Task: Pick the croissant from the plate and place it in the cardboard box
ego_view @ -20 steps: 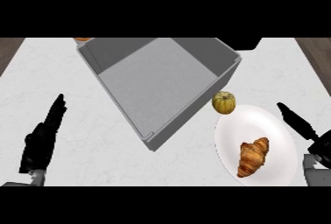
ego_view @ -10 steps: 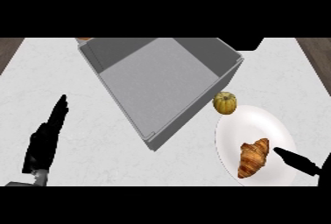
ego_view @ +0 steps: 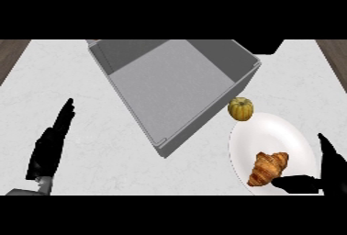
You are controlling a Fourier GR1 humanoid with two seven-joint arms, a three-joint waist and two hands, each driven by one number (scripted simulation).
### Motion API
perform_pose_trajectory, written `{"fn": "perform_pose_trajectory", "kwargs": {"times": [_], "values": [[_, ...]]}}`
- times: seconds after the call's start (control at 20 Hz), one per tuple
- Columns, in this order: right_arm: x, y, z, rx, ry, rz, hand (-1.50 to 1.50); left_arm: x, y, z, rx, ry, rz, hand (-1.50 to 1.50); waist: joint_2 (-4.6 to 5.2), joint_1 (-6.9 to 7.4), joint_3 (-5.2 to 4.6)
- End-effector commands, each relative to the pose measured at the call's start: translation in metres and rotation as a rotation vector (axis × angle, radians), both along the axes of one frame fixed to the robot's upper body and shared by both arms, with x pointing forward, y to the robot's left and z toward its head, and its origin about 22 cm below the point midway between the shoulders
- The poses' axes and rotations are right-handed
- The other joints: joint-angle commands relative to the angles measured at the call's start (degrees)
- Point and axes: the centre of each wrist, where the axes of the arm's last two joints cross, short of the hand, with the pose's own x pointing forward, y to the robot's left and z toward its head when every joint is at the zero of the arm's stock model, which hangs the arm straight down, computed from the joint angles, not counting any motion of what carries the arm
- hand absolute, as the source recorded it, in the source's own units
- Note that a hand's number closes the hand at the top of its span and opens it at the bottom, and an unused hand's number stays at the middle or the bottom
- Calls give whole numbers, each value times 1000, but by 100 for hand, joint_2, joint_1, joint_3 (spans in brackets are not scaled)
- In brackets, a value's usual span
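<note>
Approaching croissant [ego_view: 267, 168] at plate's [ego_view: 271, 133] near edge; right hand [ego_view: 318, 180] open, thumb beside it. I'd straddle pastry, then curl. Left hand [ego_view: 49, 146] rests, fingers straight.

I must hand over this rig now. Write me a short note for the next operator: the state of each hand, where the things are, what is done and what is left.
Left hand: open, resting at the view's left over the counter, holding nothing.
Right hand: open at the lower right, thumb beside the croissant's lower end, not closed on it.
Croissant: lies on the white plate, in its lower part.
Cardboard box: open, grey, up and left of the plate; nothing shows inside.
Small yellow-green squash: on the counter between box and plate; not part of the job.
Done: only the approach.
Left: grasp the croissant, lift it, carry it to the box, release it inside.
</note>
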Motion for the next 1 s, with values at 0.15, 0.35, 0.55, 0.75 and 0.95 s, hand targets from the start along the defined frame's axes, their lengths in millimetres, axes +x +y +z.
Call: {"fn": "perform_pose_trajectory", "kwargs": {"times": [0.15, 0.35, 0.55, 0.75, 0.95], "values": [[7, 45, 19, -1, 206, -86, -150, -4, -4, -6, -16, -8, -8, 0, 0, 34, 30], [20, 40, 29, -24, 208, -123, -150, 0, -10, 5, -15, 5, -26, 0, -1, 37, 33], [29, 50, 19, 7, 244, -130, -150, -9, -2, -11, -16, 2, -8, 0, 13, 64, 28], [18, 56, 7, -4, 284, -143, -150, -7, -1, -4, -9, 11, 0, 0, 3, 4, 32], [26, 50, 16, -12, 287, -146, -150, -1, 5, 1, -1, 0, -4, 0, -6, -18, 34]]}}
